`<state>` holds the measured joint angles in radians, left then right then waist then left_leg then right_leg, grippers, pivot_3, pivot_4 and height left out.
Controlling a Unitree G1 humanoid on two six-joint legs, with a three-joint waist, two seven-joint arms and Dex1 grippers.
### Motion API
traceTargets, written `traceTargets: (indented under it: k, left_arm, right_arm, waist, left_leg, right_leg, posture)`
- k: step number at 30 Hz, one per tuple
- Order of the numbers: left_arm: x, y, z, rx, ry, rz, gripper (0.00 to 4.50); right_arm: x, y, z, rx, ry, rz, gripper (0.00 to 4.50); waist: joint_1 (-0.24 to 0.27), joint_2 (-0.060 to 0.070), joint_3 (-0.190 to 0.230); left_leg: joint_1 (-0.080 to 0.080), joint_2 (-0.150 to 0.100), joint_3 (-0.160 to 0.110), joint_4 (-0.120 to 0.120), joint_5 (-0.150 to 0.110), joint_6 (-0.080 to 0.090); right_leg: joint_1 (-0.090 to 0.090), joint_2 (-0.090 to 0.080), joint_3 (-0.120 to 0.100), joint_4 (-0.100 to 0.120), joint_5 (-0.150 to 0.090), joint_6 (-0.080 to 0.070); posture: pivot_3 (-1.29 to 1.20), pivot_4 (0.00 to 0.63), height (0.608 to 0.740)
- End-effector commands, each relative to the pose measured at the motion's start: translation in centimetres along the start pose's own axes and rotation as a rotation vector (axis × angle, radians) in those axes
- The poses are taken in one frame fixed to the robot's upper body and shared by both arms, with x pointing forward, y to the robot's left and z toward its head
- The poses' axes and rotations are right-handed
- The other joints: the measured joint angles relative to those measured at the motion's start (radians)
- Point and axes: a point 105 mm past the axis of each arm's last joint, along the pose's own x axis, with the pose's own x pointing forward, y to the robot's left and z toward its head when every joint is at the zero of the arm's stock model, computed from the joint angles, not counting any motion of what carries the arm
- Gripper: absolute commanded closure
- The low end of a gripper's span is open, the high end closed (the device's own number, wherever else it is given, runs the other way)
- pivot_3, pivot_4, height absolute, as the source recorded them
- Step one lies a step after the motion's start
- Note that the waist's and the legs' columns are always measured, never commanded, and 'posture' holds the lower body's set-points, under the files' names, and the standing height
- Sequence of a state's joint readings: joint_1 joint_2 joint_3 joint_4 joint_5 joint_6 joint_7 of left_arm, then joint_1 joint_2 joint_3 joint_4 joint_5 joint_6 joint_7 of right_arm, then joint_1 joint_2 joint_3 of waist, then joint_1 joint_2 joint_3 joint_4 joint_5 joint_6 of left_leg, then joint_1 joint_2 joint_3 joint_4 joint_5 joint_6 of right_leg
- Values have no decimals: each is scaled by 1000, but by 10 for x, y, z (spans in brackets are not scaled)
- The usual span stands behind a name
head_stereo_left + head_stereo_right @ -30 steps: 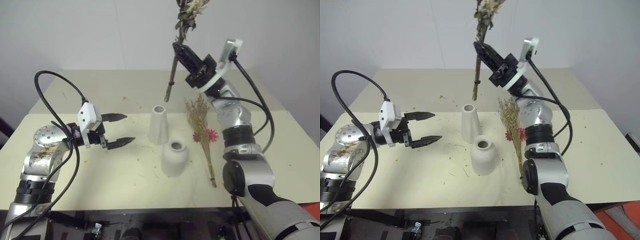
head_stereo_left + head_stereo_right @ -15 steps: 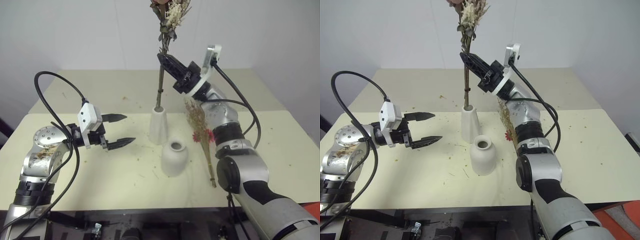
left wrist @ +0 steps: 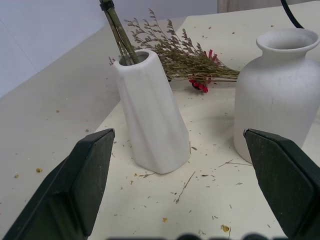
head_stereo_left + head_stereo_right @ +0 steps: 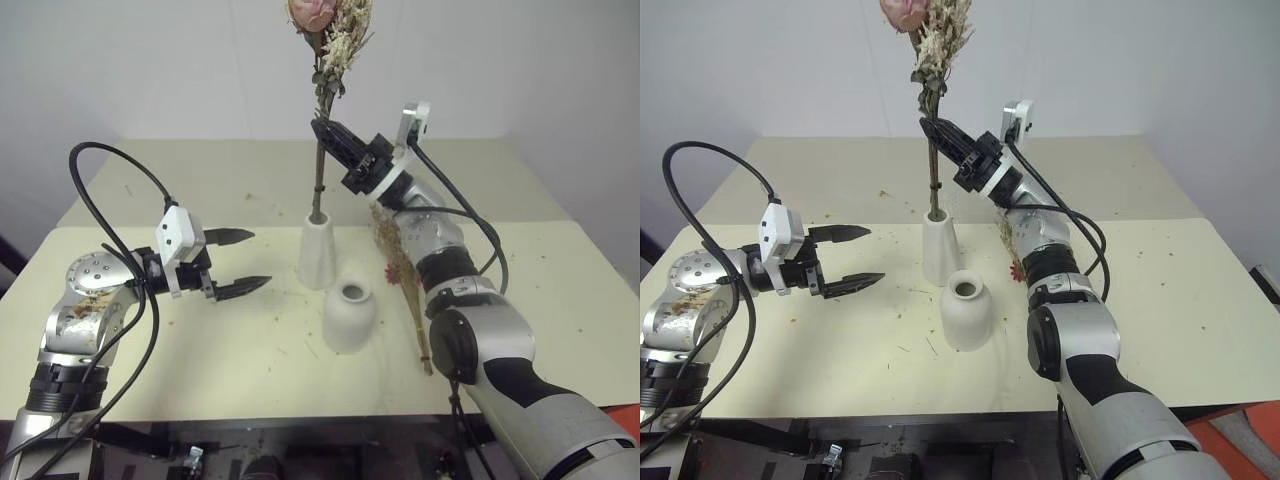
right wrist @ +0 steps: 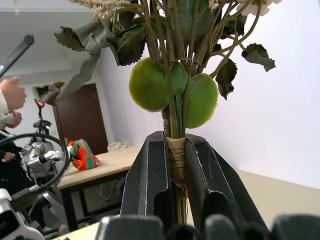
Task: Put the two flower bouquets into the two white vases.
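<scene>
Plain white wall behind; pale cream surface [image 4: 200, 350] in front, matte and littered with dry plant crumbs.

Right gripper [image 4: 325, 132] raised above the centre, jaws clenched on the bound stems of the rose bouquet [image 4: 328, 30]: pink rose head, cream grasses, dull green leaves on thin woody stems, wrapped with tan tape at the grip. Stem ends inside the mouth of the tall vase [image 4: 318, 252], apparently only a little way down; depth not readable.

Left gripper [image 4: 240, 262] level, well apart to the left of both vases, jaws released and holding nothing.

Tall vase: narrow tapered cone, matte white ceramic, faintly faceted. Round vase [image 4: 349, 315]: shorter, bulbous, small flared neck, same chalky finish, standing empty just in front of the tall one.

Brown bouquet [image 4: 402, 262]: wispy brittle sprays with small red-pink daisies, lying flat on the surface to the right of the vases, beneath the right arm.

Risks, as judged: narrow-based cone tipped by any sideways pull on the stems; top-heavy bunch leaning and levering the vase over if let go too high; brittle stems snapped against the rim; round vase knocked by a falling cone.
</scene>
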<state>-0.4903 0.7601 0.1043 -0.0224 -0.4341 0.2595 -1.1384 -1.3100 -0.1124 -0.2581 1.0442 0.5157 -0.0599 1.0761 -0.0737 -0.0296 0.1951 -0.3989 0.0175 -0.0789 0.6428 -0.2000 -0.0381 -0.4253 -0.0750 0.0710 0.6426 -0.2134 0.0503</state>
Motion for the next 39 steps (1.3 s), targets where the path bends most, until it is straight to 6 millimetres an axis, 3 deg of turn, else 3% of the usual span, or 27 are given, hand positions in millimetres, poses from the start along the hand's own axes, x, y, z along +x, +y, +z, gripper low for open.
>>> traceTargets:
  k: [1, 18, 39]
  left_arm:
    - [-7, 4, 10, 38, -21, 26, 0]
    - [-7, 5, 11, 47, -22, 25, 0]
    - [-4, 5, 10, 50, -25, 21, 0]
  right_arm:
    - [2, -1, 18, -52, -49, 9, 4273]
    - [-17, 1, -10, -49, -14, 6, 4273]
    - [-19, 10, -18, -74, -34, 36, 4273]
  waist:
    - [0, 0, 0]
    - [-1, 0, 0]
    - [-1, 0, 0]
  left_leg:
    - [0, 0, 0, 0, 0, 0]
    - [0, 0, 0, 0, 0, 0]
    - [0, 0, 0, 0, 0, 0]
  right_leg:
    - [0, 0, 0, 0, 0, 0]
    - [0, 0, 0, 0, 0, 0]
    - [0, 0, 0, 0, 0, 0]
  posture:
    - [0, 150, 740]
    - [0, 150, 740]
    - [0, 150, 740]
